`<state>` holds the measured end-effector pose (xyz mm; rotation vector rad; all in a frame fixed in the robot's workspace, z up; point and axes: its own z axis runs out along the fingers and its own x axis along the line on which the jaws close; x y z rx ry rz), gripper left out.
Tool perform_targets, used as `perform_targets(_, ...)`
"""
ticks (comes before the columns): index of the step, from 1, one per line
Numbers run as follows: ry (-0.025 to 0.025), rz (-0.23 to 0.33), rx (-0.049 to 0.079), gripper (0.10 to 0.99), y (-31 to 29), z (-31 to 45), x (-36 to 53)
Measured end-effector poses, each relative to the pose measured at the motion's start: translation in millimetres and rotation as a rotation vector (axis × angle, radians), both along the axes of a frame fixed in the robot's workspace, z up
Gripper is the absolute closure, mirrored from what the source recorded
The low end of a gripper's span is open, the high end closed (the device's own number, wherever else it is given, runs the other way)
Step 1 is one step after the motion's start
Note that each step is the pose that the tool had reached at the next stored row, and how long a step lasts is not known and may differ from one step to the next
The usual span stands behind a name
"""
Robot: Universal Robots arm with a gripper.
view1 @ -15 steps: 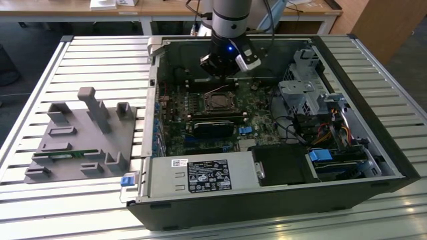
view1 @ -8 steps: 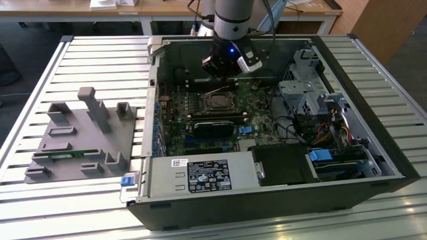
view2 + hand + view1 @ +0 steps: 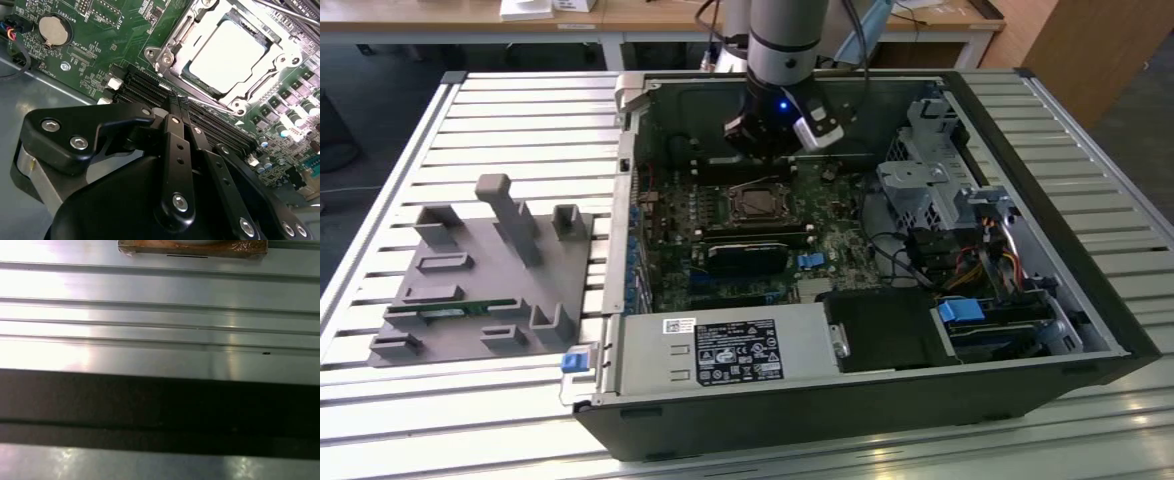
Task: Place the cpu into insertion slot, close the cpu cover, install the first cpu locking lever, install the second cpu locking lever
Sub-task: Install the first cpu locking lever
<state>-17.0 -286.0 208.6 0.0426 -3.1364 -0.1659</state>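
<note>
The small flat square cpu with its dull silver-grey metal top lies seated in the insertion slot, the dark square socket with a silvery metal rim on the green circuit board, near the middle of that board inside the open black computer case. The thin silvery metal cpu cover appears to lie down around the chip, its cut-out centre showing the bright top, though whether it is fully flat I cannot tell. The black gripper hangs just beside the socket, over the long black memory slots, with its two slim fingers pressed together and holding nothing. The risk, as I judge it, lies with the thin wire locking levers at the socket's edges, which I cannot make out clearly: a closed fingertip could slip off one, or scrape the memory slots or small board parts close by. If the cover sits slightly raised, pressing a lever could bind it or strain the chip beneath.
</note>
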Motion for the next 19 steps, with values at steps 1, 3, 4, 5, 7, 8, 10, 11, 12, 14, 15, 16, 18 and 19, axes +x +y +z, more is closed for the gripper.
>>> perform_targets(1,0.0001,0.000,0.000,0.969,0.0,-0.6,0.1)
perform_targets(3,0.0004,0.000,-0.001,0.969,0.0,-1.5,0.5)
perform_targets(4,0.0006,0.000,-0.002,0.969,0.0,-1.8,0.8)
perform_targets(5,0.0008,0.000,-0.004,0.969,0.0,-1.8,1.0)
perform_targets(7,0.0008,0.000,-0.007,0.969,0.0,-1.9,1.2)
perform_targets(8,0.0009,0.000,-0.007,0.969,0.0,-1.8,1.2)
perform_targets(10,0.0010,0.000,-0.008,0.969,0.0,-1.4,1.2)
perform_targets(11,0.0009,0.000,-0.008,0.969,0.0,-0.9,1.2)
perform_targets(12,0.0008,0.000,-0.008,0.969,0.0,-0.5,1.2)
perform_targets(14,0.0008,0.000,-0.008,0.969,0.0,0.7,1.2)
perform_targets(15,0.0008,0.000,-0.008,0.969,0.0,1.4,1.2)
perform_targets(16,0.0008,0.000,-0.008,0.969,0.0,2.1,1.2)
perform_targets(18,0.0006,0.000,-0.007,0.969,0.0,2.4,1.2)
perform_targets(19,0.0007,0.000,-0.007,0.969,0.0,2.4,1.2)
